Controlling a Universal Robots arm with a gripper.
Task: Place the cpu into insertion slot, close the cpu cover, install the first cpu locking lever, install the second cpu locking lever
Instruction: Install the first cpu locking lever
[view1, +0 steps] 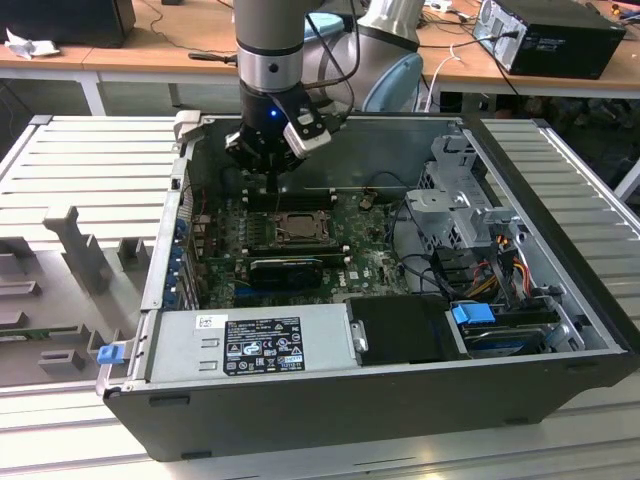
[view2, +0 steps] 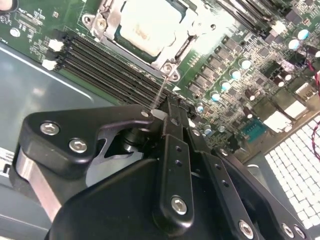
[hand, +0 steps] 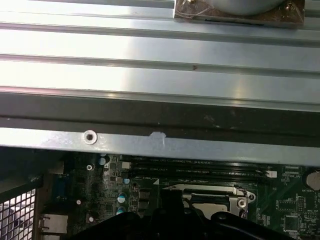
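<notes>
Hand (view2: 164, 111) pressed together; whether it pinches anything is unconfirmed. Cpu (view2: 147, 22) seated, cpu cover (view2: 174, 54) appears lowered. Thin locking lever (view2: 161, 90) runs from the cover's corner straight to the hand.

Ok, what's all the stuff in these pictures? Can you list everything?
computer case: one, black, open, on the table
table: one, silver, ribbed, under the case
circuit board: one, green, inside the case
insertion slot: one, black-framed, on the circuit board
cpu: one, pale silver, in the insertion slot
cpu cover: one, silvery, shut down around the cpu
memory slots: about eight, black, beside the insertion slot
locking lever: one, thin silver, from the cover's corner to the hand
power supply: one, silver-grey, case's near edge in the exterior view
drive cage: one, grey, the exterior view's right
arm: one, grey and black, over the case
hand: one, black, shut on the locking lever, it seems
</notes>
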